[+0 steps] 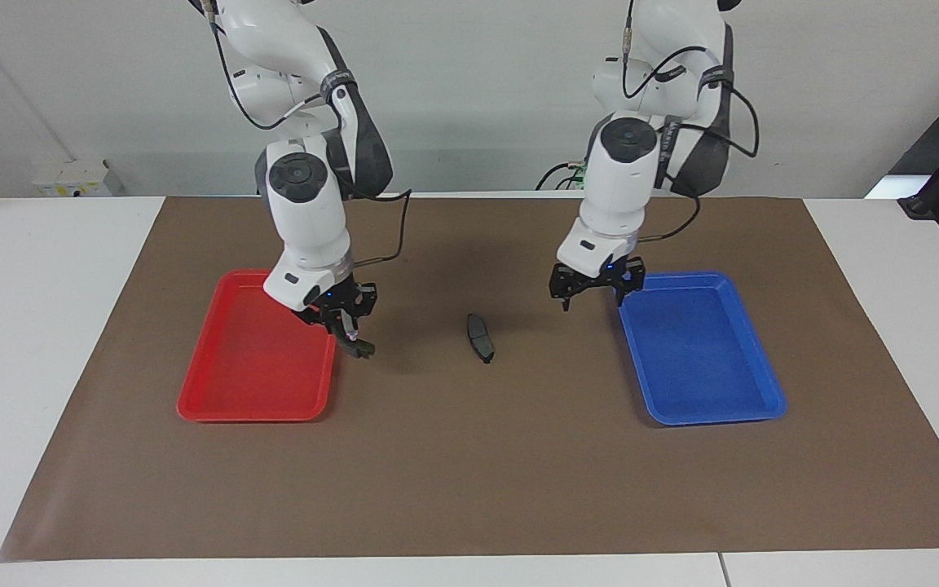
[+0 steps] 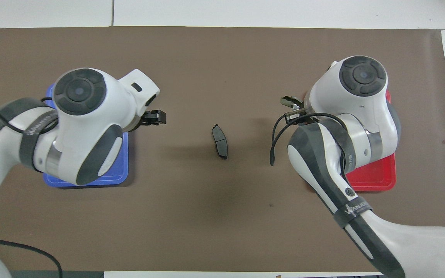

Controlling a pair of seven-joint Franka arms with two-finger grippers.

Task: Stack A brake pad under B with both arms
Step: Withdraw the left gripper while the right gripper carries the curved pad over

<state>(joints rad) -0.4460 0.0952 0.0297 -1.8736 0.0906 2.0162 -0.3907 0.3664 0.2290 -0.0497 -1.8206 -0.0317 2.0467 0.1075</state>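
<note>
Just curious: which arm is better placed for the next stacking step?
Right. The right end effector holds B over the mat near A brake pad; the left end effector is open, empty.

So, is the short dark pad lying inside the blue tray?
No, the short pad lies on the brown mat between the blue tray and the red tray.

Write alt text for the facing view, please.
The right gripper holds brake shoe B raised over the red tray's edge, while A brake pad lies mid-mat and the left gripper hangs open by the blue tray.
</note>
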